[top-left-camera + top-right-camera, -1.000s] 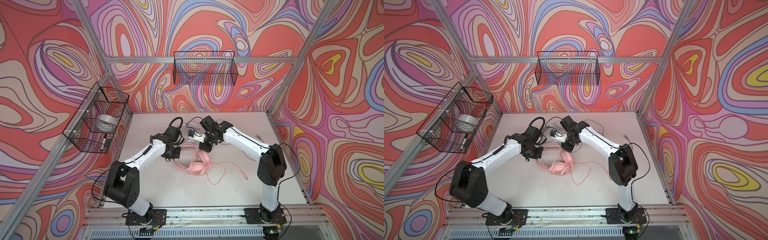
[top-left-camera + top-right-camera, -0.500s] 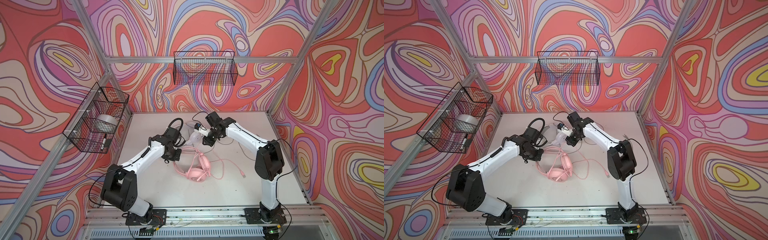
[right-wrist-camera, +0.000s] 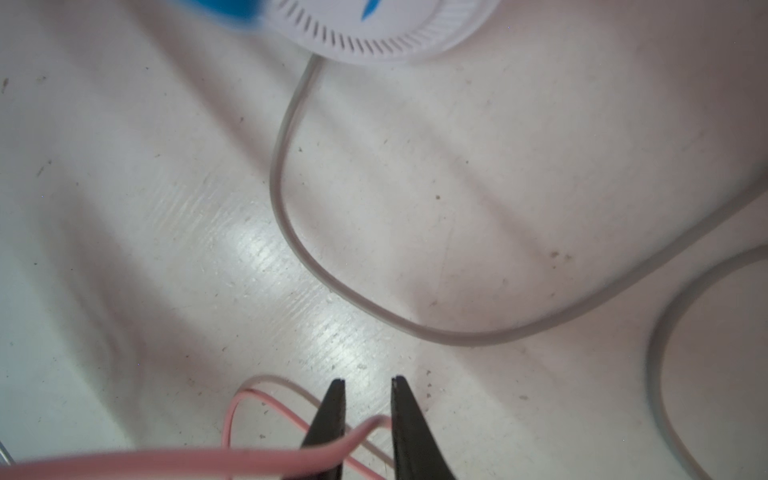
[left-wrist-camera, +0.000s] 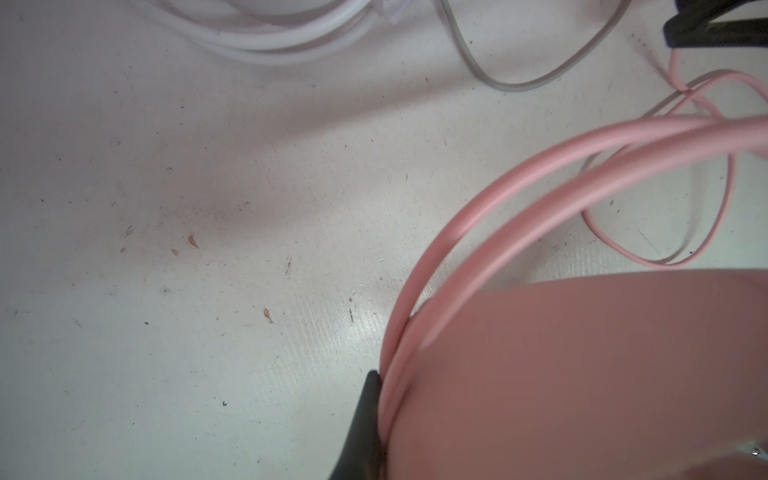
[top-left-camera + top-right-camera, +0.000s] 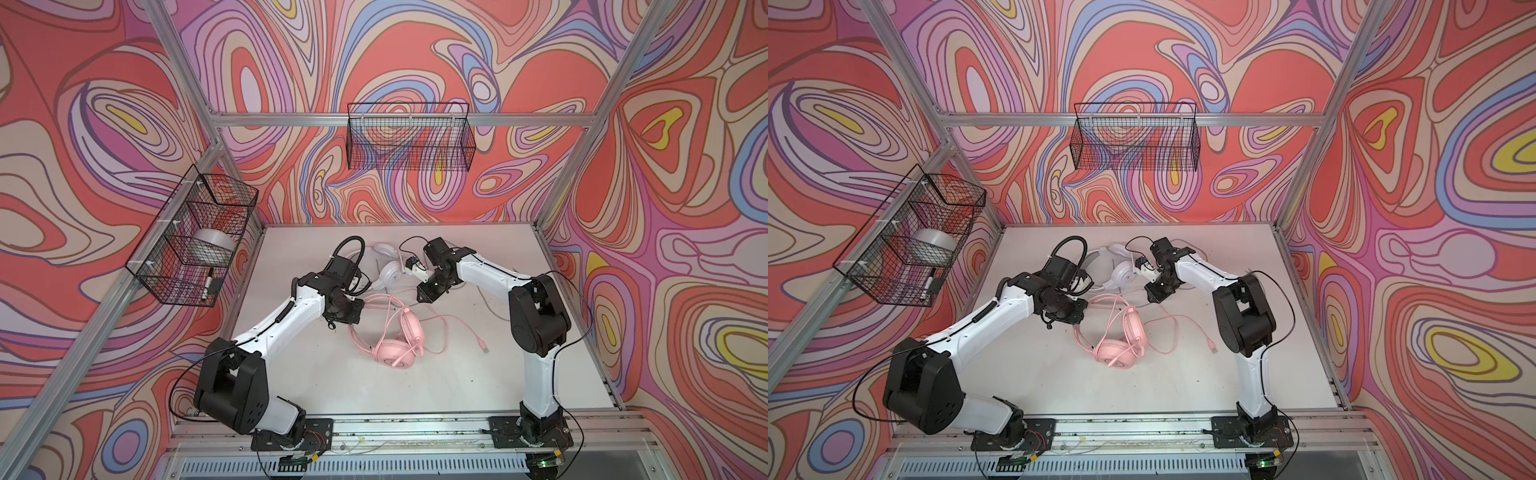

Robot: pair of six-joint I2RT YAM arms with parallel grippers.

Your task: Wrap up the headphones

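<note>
In both top views I see the pink headset [image 5: 395, 352] [image 5: 1116, 354] raised off the desk [image 5: 415, 399] by its band, just beside the white headset [image 5: 390, 272] [image 5: 1123, 272] on its side toward the arm bases. Its pink cable [image 5: 483, 348] trails loose away from it. Those views hide both grips under the wrists.

My left wrist camera fills that in. One black finger [image 4: 365, 415] is pressed against the pink headband [image 4: 490, 183], so the left jaws are clamped on the pink headset at the band. The second finger is hidden behind pink plastic.

The right wrist camera shows the right jaws a little apart, fingertips [image 3: 332, 411] low over the desk. The pink cable is draped through the gap and not pinched. Beyond them the grey cable [image 3: 286, 232] curves across the desk and runs up to a white earcup [image 3: 386, 29].

Compared with a second ago, the pink earcups sit farther from the white headset. The right wrist has moved lower and to one side.

The left arm has its forearm stretched toward the white headset and its wrist bent down over the pink band. The right arm has its elbow high and its forearm angled toward the white headset. Its wrist is tipped down, with the jaws close beside that headset.
</note>
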